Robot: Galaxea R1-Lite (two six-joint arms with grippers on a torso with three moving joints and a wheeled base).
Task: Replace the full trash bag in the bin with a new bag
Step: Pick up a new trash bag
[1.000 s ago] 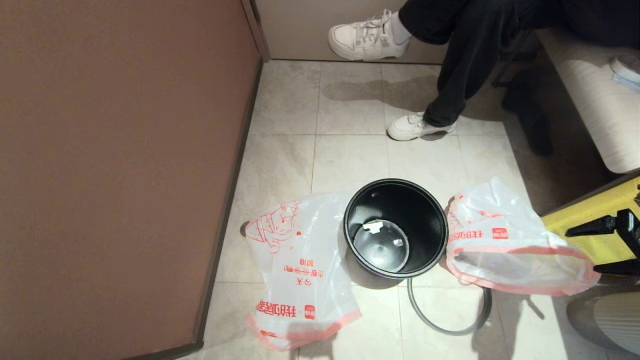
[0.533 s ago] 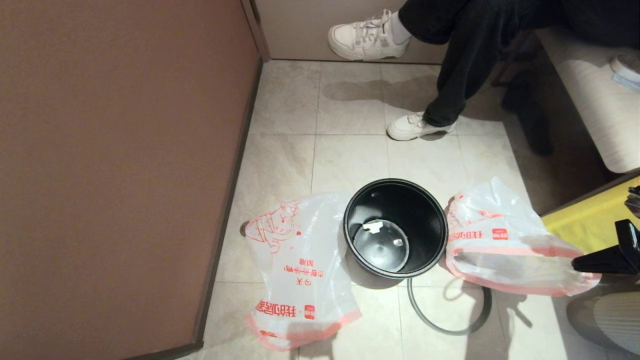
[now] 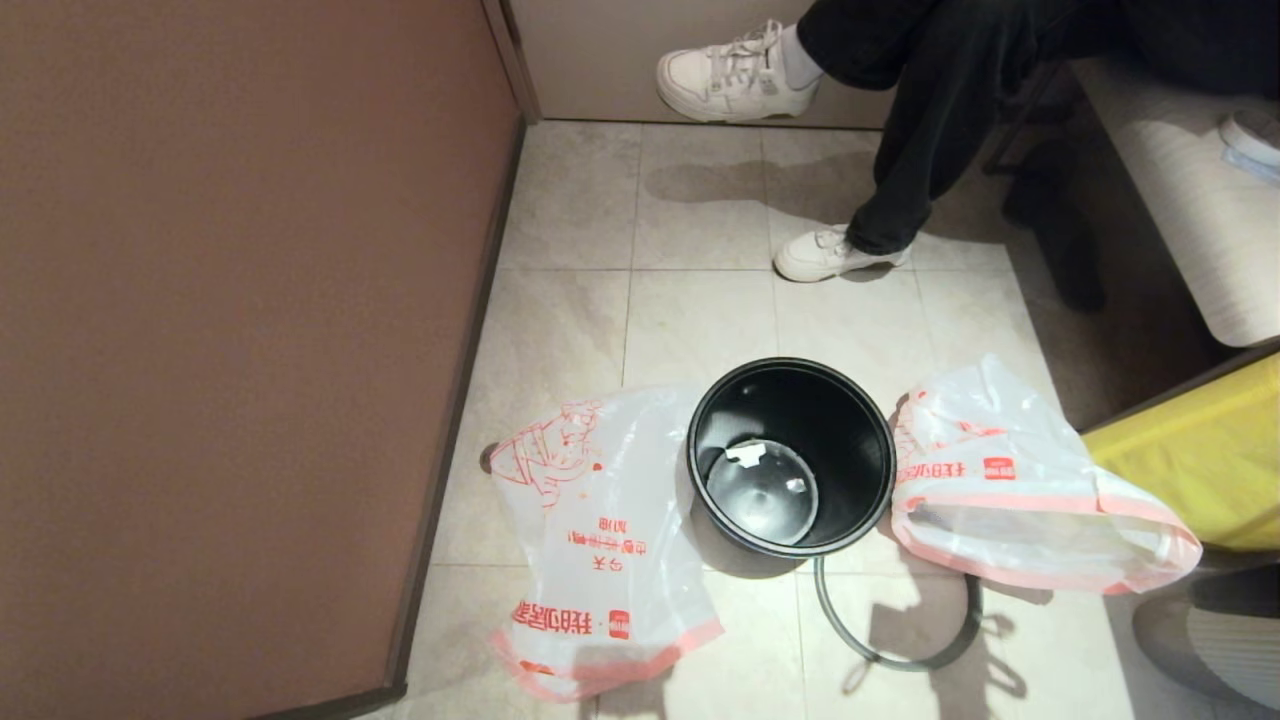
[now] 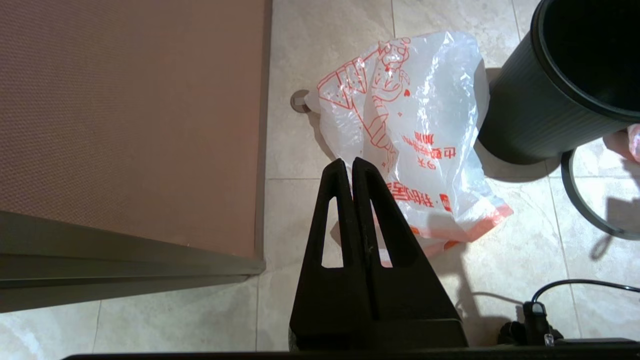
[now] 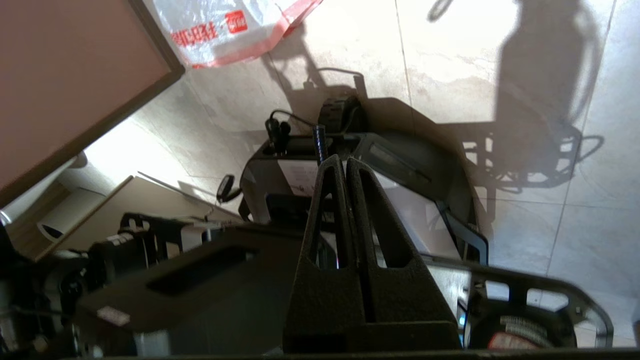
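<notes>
Now my right gripper has left the head view, pinched closed and empty. The full trash bag lies at the bin's three o'clock, the new bag at nine; relining comes next.

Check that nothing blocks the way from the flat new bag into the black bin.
Nothing visible blocks it. The limp translucent white new bag lies flat on the tile floor, against the round black plastic bin. The bin's mouth is open with no liner. Its loose grey ring lies on the floor beside it.
</notes>
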